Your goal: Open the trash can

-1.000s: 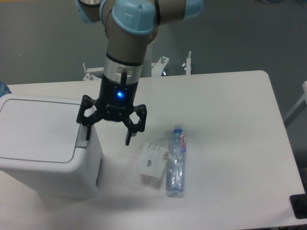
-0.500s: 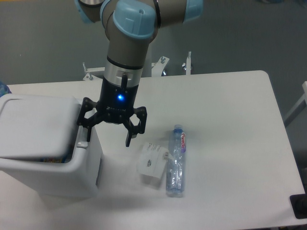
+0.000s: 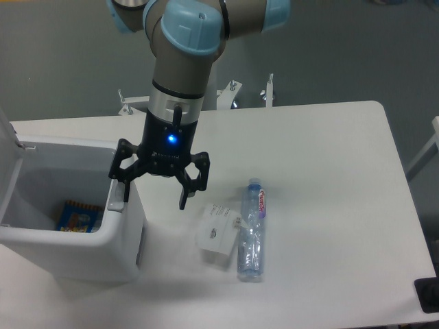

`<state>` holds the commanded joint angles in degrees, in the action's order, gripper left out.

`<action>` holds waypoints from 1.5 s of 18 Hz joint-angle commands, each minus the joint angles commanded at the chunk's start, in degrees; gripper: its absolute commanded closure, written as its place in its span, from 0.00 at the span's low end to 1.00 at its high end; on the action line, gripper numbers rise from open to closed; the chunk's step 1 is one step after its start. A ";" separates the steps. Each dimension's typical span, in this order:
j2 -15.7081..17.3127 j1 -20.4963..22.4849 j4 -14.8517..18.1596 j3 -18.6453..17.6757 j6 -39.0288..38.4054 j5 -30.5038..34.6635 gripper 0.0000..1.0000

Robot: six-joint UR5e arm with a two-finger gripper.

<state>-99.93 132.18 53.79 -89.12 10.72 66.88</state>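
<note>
Now trash can (image 3: 75, 253) lid up, colourful packet (image 3: 77, 216) inside; gripper (image 3: 155, 195) fingers spread at its right rim.

The trash can (image 3: 75, 226) stands at the counter's (image 3: 329, 171) left edge, toward the front, with its lid (image 3: 8, 137) raised at its left side. A packet (image 3: 79, 216) lies inside it. The end effector (image 3: 152, 195) hangs over the can's right rim. To the right, near the front edge, a small box (image 3: 216, 236) lies just beside a bottle (image 3: 252, 229), which lies on its side.
</note>
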 joint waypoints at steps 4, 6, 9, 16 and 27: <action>-0.26 5.17 -0.53 0.35 1.05 2.45 0.00; -0.70 8.25 -0.44 0.70 5.86 2.90 0.00; -1.84 11.42 -0.44 2.02 10.01 2.90 0.00; -7.02 22.85 -0.44 -1.04 25.03 7.99 0.00; -13.27 24.26 0.70 -0.79 45.24 20.91 0.00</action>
<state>-113.20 156.45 54.49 -89.92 55.96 87.80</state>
